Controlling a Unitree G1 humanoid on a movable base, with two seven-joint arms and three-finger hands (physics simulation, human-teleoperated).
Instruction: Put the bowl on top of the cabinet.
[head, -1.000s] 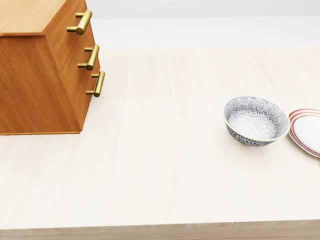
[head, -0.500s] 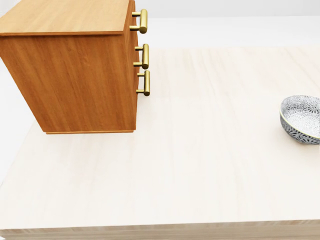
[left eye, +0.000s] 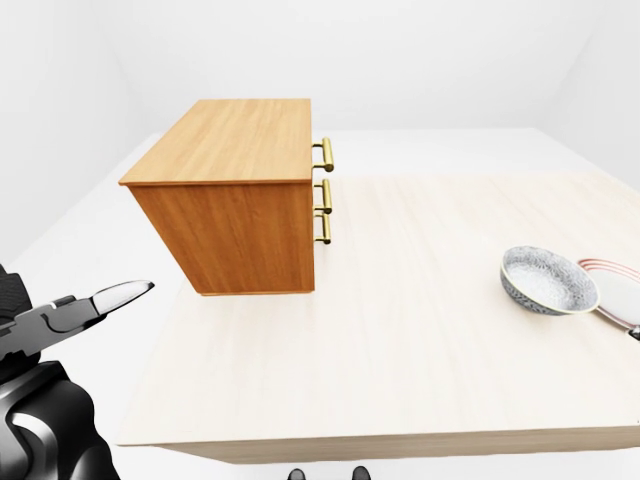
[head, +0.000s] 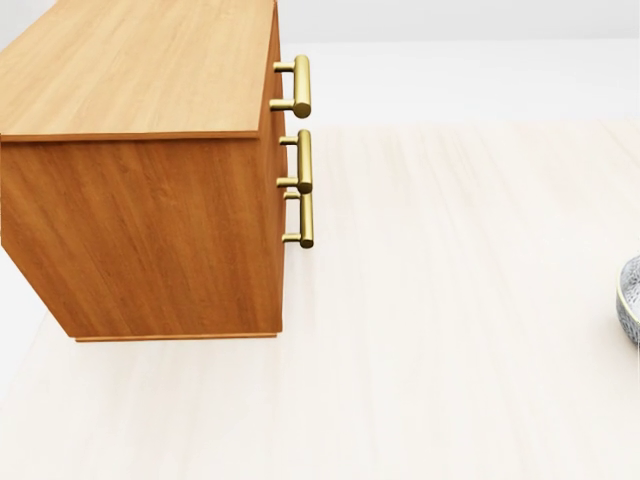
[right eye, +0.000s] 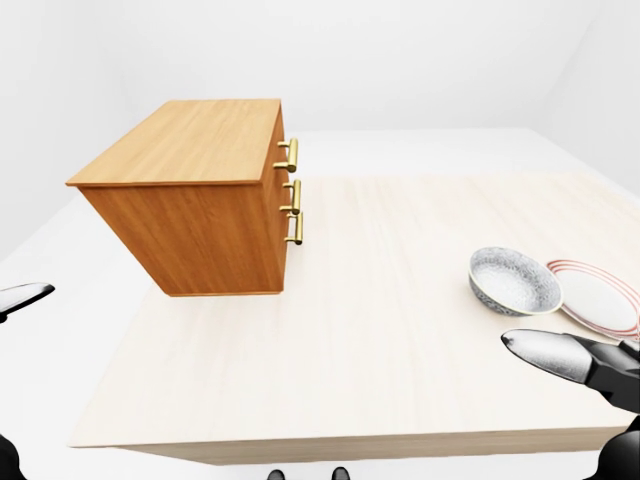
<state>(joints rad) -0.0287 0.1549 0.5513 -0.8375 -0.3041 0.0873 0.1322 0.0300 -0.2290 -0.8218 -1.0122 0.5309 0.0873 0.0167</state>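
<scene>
Plainly nothing is grasped yet: the bowl (right eye: 515, 281) sits on the table (left eye: 400, 340) just beside a plate (right eye: 603, 298), well apart from the cabinet (left eye: 235, 195), while the left hand (left eye: 45, 345) and right hand (right eye: 590, 372) hang open-fingered, so the right should reach for it.

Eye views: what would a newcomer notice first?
The wooden cabinet with three brass handles dominates, standing at the left end of the table in the right-eye view. Toward the right sits a patterned bowl beside a red-rimmed plate, and the right hand hangs empty in the bottom right corner.
</scene>
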